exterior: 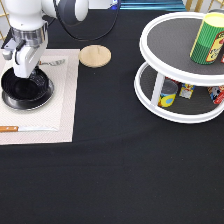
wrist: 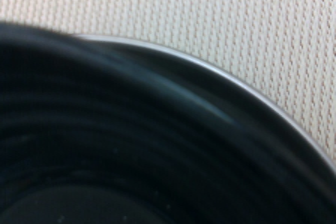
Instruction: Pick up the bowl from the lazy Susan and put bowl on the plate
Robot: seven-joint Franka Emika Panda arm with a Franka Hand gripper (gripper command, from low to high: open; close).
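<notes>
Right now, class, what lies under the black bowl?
The bowl sits on the plate; only its silver rim shows, the middle is covered. The gripper is at the bowl.

The exterior view is being lit evenly and brightly from above, with only soft shadows being cast under the lazy Susan (exterior: 182, 67) tiers. Faint glare is being reflected off the bowl (exterior: 25, 87). The wrist view is being blurred by closeness, the bowl's (wrist: 127, 150) ribs being smeared.
</notes>
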